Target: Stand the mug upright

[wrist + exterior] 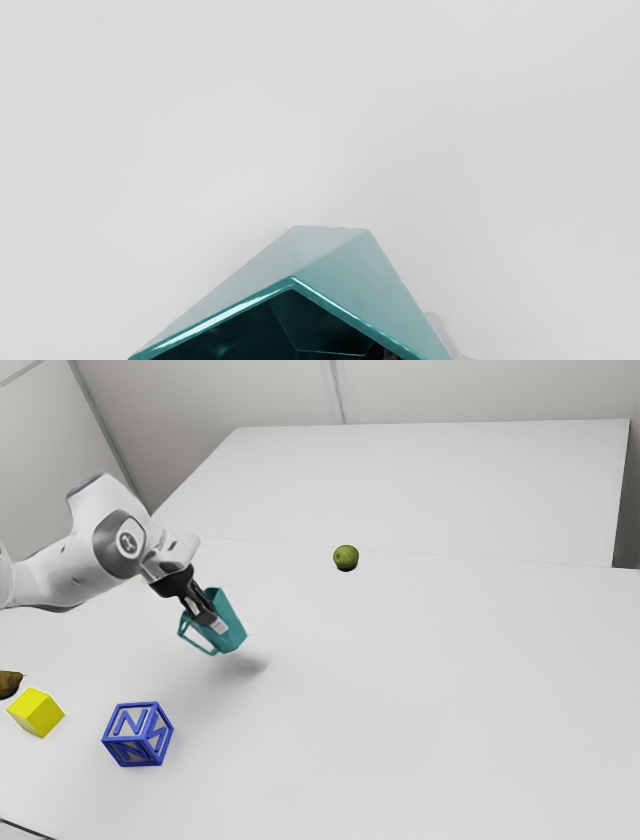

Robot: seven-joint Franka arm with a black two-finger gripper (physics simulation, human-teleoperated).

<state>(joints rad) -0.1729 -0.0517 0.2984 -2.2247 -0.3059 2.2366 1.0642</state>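
White tabletop [450, 660] is spread beneath the teal mug [231, 617], held tilted, base lowest, between the closed fingers of the gripper [214, 622], seemingly just off the surface, inward of the far corner at the exterior view's left, with grasping apparently achieved, straightening and setting down left.

Teal mug [229, 622], plain yellow cube [36, 712]
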